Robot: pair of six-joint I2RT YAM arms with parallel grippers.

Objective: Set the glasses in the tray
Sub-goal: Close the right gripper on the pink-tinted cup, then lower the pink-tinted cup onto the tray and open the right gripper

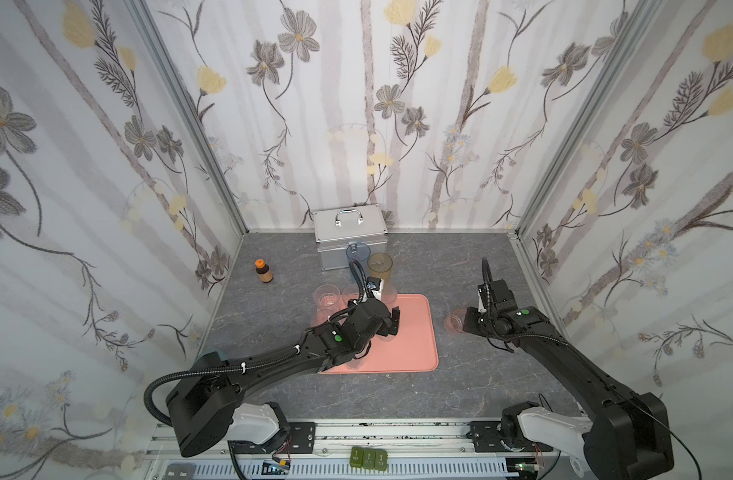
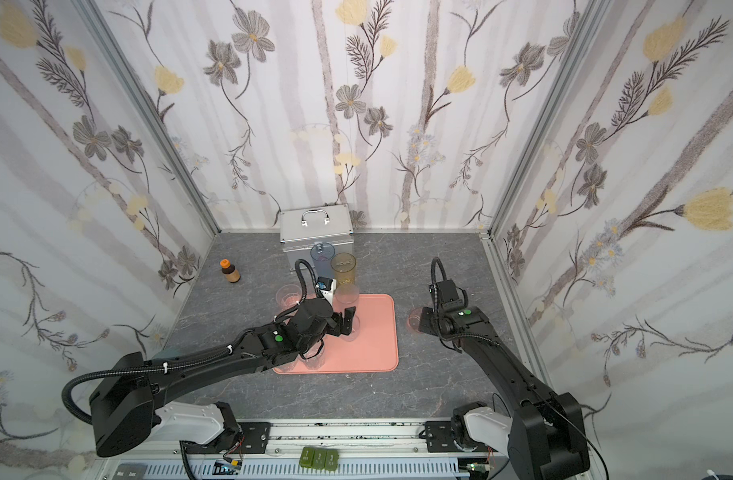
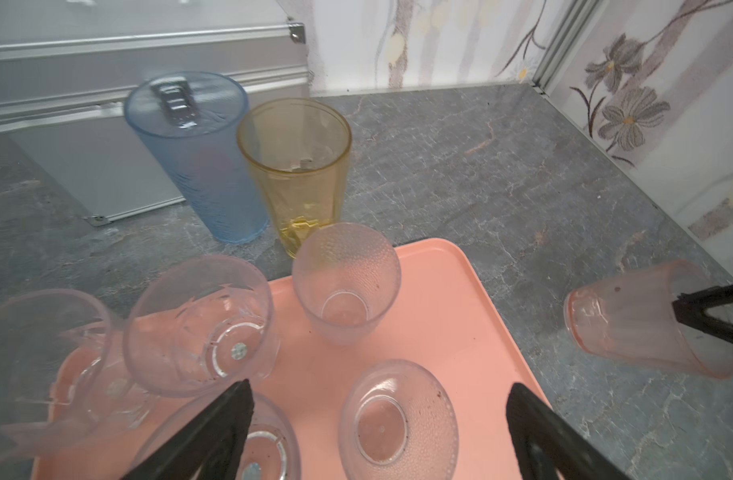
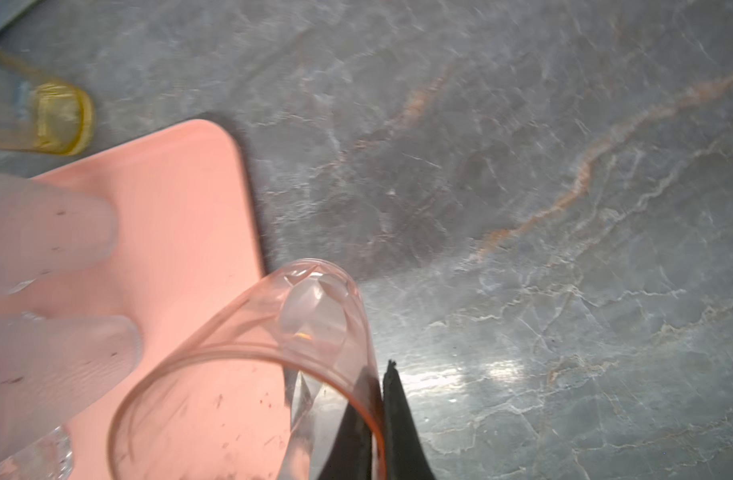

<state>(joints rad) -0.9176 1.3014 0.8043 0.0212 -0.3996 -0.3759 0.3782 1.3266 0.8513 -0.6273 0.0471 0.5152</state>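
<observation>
One pink glass (image 3: 631, 320) tilted, rim pinched by right fingers (image 4: 402, 436).

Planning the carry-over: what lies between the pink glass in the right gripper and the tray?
Only bare grey tabletop separates the pink glass from the tray, seen in the left wrist view and both top views.

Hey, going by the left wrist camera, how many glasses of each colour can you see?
Clear glasses: 3
Frosted dotted glasses: 2
Blue glass: 1
Amber glass: 1
Pink glass: 1
Total: 8
</observation>
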